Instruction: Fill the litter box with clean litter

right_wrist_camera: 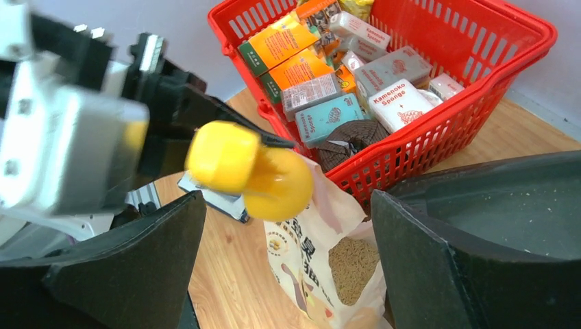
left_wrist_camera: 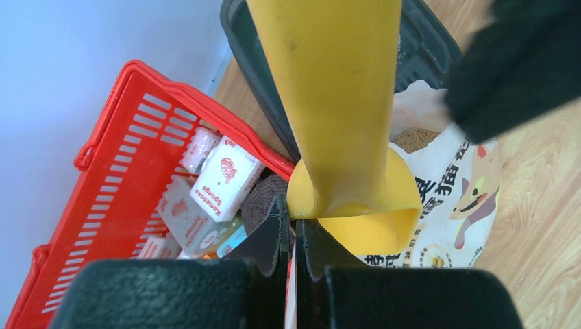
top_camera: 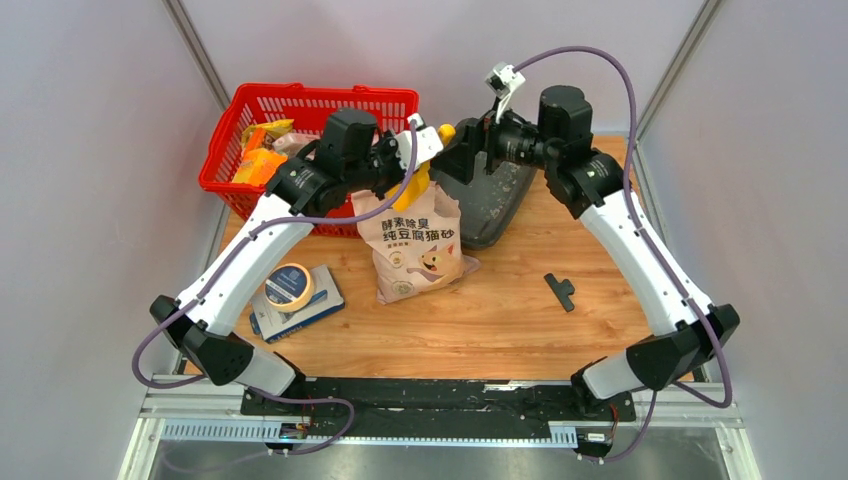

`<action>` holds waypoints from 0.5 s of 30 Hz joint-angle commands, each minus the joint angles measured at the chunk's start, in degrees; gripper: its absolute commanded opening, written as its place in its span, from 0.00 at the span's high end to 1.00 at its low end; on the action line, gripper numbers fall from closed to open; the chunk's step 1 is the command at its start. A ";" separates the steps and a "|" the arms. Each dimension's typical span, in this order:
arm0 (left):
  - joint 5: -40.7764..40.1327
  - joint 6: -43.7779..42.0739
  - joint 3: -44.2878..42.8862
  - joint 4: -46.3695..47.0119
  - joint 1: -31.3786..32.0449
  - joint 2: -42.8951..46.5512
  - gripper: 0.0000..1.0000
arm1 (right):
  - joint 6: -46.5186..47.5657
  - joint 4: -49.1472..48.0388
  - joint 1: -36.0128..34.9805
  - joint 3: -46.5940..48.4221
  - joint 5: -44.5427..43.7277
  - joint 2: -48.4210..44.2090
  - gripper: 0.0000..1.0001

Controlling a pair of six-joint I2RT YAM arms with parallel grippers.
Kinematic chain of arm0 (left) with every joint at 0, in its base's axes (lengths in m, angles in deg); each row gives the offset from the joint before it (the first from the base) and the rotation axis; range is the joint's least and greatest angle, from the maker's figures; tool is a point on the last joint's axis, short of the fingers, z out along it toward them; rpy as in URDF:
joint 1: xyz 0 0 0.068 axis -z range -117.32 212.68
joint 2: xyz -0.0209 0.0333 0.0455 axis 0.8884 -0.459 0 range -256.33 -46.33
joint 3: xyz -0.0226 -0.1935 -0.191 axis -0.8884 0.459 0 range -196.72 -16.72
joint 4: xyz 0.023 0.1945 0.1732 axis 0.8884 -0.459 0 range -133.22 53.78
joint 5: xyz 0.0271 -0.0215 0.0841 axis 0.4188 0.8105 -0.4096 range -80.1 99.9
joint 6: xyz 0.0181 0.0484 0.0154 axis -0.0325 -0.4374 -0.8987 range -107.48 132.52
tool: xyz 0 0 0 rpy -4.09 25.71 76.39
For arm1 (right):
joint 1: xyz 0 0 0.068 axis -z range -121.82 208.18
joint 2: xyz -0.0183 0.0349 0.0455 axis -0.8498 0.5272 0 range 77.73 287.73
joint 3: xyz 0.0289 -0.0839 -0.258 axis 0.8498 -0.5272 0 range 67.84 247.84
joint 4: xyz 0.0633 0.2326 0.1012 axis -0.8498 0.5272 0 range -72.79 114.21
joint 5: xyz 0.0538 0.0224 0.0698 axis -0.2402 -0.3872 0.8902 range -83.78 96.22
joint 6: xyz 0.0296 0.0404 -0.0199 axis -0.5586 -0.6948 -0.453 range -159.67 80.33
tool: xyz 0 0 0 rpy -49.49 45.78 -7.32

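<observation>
The dark grey litter box [top_camera: 497, 205] lies behind the bag, right of the red basket, with a few specks inside; it also shows in the left wrist view [left_wrist_camera: 428, 51] and the right wrist view [right_wrist_camera: 510, 205]. The pink-beige cat-print bag [top_camera: 415, 245] stands open, with pale beige litter [right_wrist_camera: 353, 271] visible in its mouth [left_wrist_camera: 414, 139]. My left gripper [top_camera: 405, 160] [left_wrist_camera: 293, 209] is shut on a yellow scoop [left_wrist_camera: 336, 103] [right_wrist_camera: 253, 168], held above the bag's mouth. My right gripper [top_camera: 462, 150] [right_wrist_camera: 286, 226] is open and empty, its jaws spread wide above the bag's mouth beside the litter box.
The red mesh basket [top_camera: 230, 150] with several boxed goods stands at the back left, touching the bag and close to the litter box. A tape roll [top_camera: 289, 285] lies on a blue box at the front left. A small black part [top_camera: 561, 290] lies at the right.
</observation>
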 commanded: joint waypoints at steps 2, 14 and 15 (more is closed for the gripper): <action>-0.37 1.62 -1.17 1.10 0.07 1.41 1.00 | -5.59 -5.69 -1.43 3.18 -3.03 3.17 0.12; -0.55 4.87 -1.52 2.06 0.42 1.41 1.00 | -8.58 -8.51 -3.98 8.28 -4.17 8.54 0.48; -0.63 5.05 -1.61 2.15 0.42 1.41 1.00 | -8.41 -8.34 -3.98 8.19 -4.78 8.45 0.54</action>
